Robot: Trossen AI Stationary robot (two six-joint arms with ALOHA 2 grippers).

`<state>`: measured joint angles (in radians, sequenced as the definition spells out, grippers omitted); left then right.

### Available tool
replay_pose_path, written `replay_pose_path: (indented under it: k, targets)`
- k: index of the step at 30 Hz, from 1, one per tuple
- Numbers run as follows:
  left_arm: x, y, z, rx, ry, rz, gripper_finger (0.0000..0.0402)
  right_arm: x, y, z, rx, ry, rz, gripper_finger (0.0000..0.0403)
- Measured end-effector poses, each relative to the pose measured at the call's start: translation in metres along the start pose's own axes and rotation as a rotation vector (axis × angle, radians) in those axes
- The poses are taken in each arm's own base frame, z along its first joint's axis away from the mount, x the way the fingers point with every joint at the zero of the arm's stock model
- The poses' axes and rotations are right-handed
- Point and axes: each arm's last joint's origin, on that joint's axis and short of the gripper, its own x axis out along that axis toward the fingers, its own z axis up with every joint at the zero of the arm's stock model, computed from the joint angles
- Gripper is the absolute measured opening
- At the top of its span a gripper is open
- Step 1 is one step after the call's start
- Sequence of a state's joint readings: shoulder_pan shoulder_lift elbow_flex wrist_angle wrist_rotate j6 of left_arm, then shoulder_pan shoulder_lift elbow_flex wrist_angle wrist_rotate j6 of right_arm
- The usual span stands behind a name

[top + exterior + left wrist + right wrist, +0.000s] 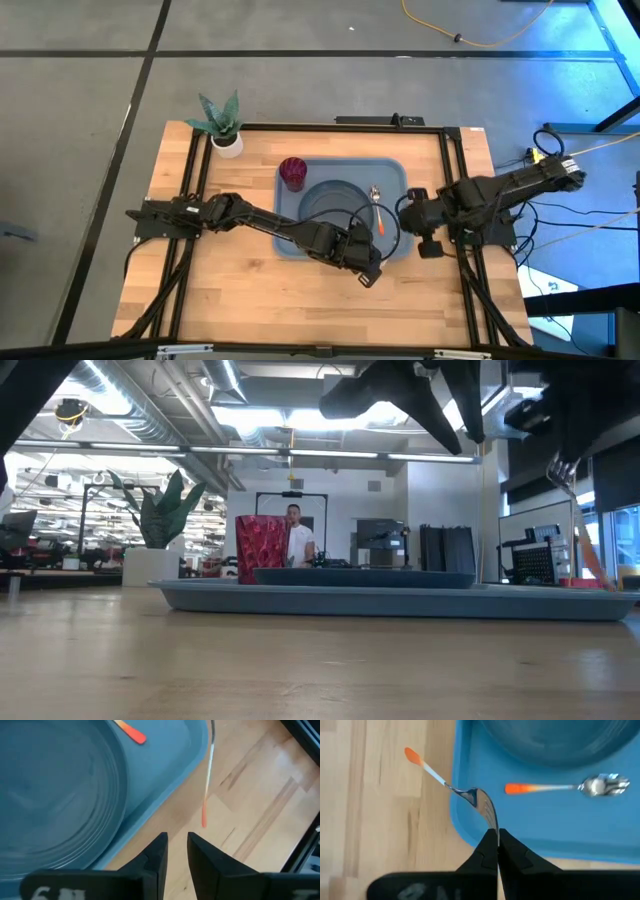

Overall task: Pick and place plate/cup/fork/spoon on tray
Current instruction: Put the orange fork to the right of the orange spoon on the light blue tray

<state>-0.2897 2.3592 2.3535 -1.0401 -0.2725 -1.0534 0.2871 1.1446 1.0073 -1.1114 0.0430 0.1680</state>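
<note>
The light-blue tray (392, 172) lies mid-table. On it are the slate-blue plate (330, 205), the maroon cup (292, 172) at its far left corner, and the spoon (560, 787) on the floor beside the plate. My right gripper (497, 845) hangs over the tray's right rim (465, 820), shut on the fork (480, 802). My left gripper (175, 852) hovers over the table at the tray's near right corner. It is open, with nothing between its fingers. My right gripper pinches the fork's silver tine end (492, 822) between its two shut fingers, coming from above and pointing down. The fork hangs below them on a slant, its orange handle end (411, 755) lowest, out past the tray's near rim over the wood.
A white pot with a green plant (222, 125) stands at the table's far left corner. Black frame rails (455, 200) run along the table's sides. Bare wood lies near and left of the tray. In the low view a person (297, 540) stands far behind the table.
</note>
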Motion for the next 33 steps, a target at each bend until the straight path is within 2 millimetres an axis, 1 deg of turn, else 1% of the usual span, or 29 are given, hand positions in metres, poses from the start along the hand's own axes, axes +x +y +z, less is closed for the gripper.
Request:
replay_pose_path:
  k: [3,7,11,14,16,20,23,27,33]
  targets:
    - [0.0,0.0,0.0,0.005,0.001,-0.001,0.0065,0.0,-0.016,-0.002,0.027,0.044,0.047,0.0]
    - [0.0,0.0,0.0,0.017,0.002,-0.001,0.0065,0.0,-0.039,-0.009,0.042,0.125,0.031,0.0]
    - [0.0,0.0,0.0,0.017,0.004,-0.003,0.0065,0.004,-0.063,-0.011,0.062,0.173,0.022,0.0]
    - [0.0,0.0,0.0,0.016,0.002,-0.006,0.0065,0.007,-0.08,-0.01,0.084,0.19,0.042,0.0]
    - [0.0,0.0,0.0,0.016,0.002,-0.006,0.0065,0.005,-0.09,-0.009,0.086,0.197,0.056,0.0]
    - [0.0,-0.001,0.0,0.017,0.008,-0.01,0.0065,0.002,-0.109,-0.004,0.053,0.224,0.052,0.0]
    - [0.0,-0.001,0.0,0.017,0.02,-0.017,0.0065,0.003,-0.122,-0.001,0.034,0.256,0.066,0.0]
    - [0.0,-0.001,-0.001,0.017,0.022,-0.018,0.0065,0.012,-0.134,0.002,0.016,0.316,0.093,0.0]
    - [0.0,-0.001,-0.001,0.018,0.022,-0.018,0.0065,0.036,-0.149,0.006,-0.038,0.41,0.11,0.0]
